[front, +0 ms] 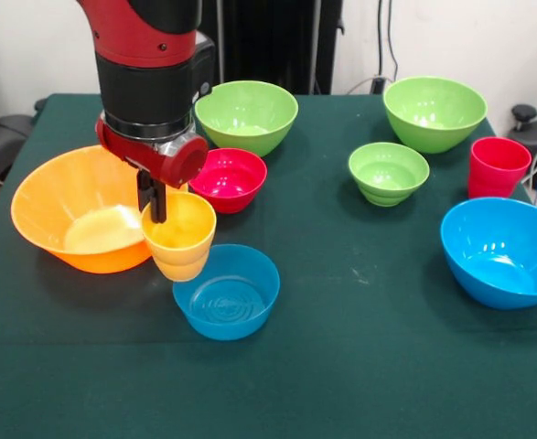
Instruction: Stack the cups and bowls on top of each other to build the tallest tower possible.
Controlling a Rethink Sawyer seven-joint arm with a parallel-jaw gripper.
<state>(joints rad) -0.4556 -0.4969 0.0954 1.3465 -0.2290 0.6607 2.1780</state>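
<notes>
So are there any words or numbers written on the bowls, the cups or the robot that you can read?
None: no word, number, label or sign can be read anywhere.
The bowls, such as the small blue bowl and the wide orange bowl, are plain.
The yellow cup and the red cup are plain too.
The robot arm and its gripper show no lettering.

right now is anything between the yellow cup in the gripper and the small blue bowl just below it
Nothing visible. The gripper holds the yellow cup by its rim, right at the small blue bowl's far edge, with no object between them. The wide orange bowl sits close beside the cup, not in the path.
</notes>
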